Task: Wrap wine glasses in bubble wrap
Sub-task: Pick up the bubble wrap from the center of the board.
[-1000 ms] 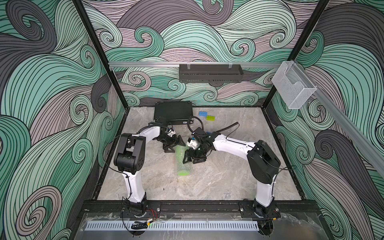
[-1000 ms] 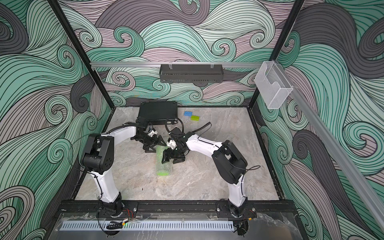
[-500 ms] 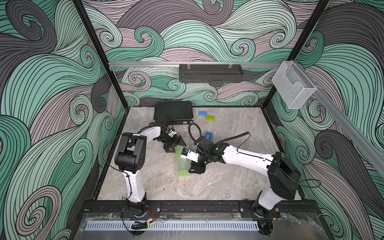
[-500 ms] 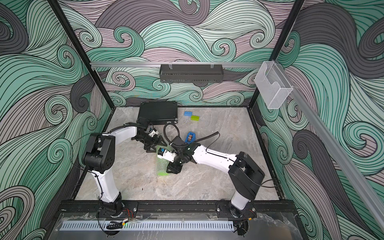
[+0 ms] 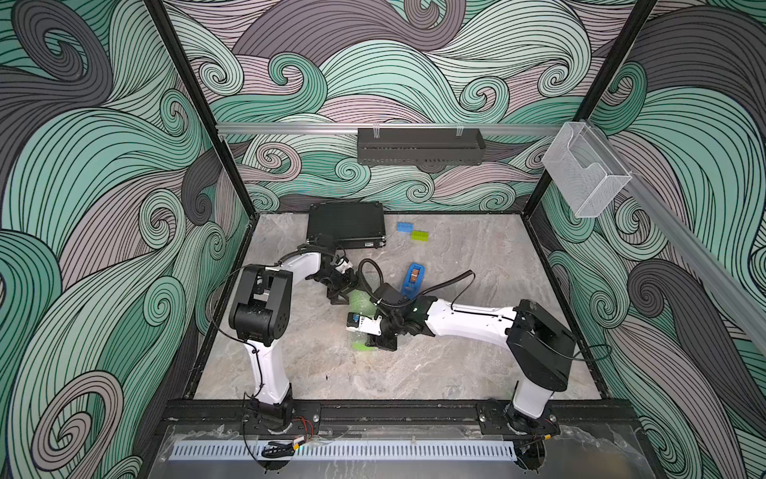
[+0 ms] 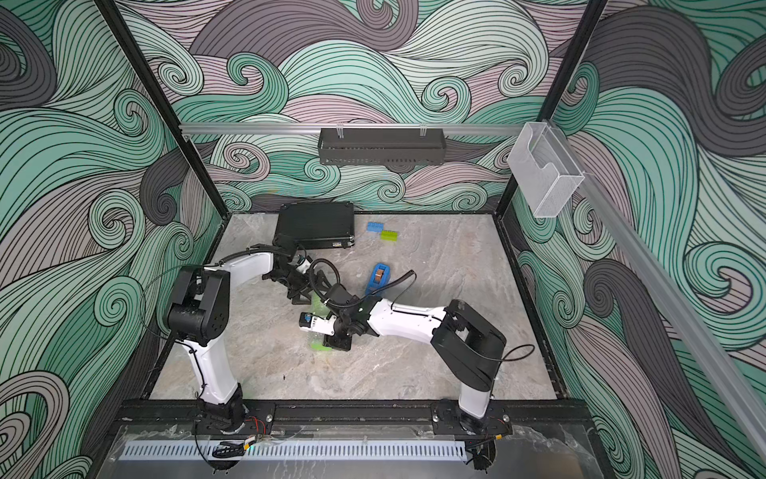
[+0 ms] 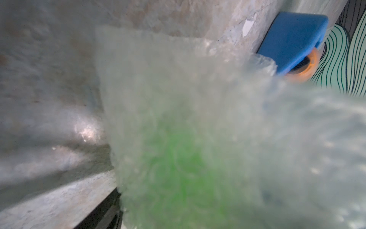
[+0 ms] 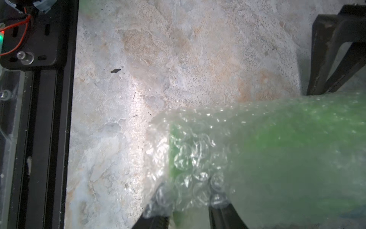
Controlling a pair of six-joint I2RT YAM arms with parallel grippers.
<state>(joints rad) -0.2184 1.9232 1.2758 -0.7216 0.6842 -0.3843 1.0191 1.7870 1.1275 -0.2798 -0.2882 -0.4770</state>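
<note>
Just beside the blue tape dispenser (image 5: 413, 283), on its side toward the arm bases, the lime-green goblet (image 8: 287, 158) is seen lying on the bench (image 5: 456, 373), rolled in the bubble wrap (image 8: 158, 158). Green shows through the bubbles, and the wrap overhangs one end of the goblet.

The bundle end nearer the dispenser is met by the left hand (image 5: 343, 299). Its jaws stand wide, with one finger (image 8: 326, 49) planted on the bench just beside the bundle. Whether the bundle is pressed cannot be told.

The end farther from the dispenser is straddled by the right hand (image 8: 188, 220). Its fingers (image 8: 227, 220) are set fairly close, with wrap bunched over both tips. A firm pinch cannot be confirmed.

Beyond the dispenser, toward the back wall, a black case (image 5: 346, 224), a blue brick (image 5: 404, 227) and a green brick (image 5: 420, 235) are noted.
</note>
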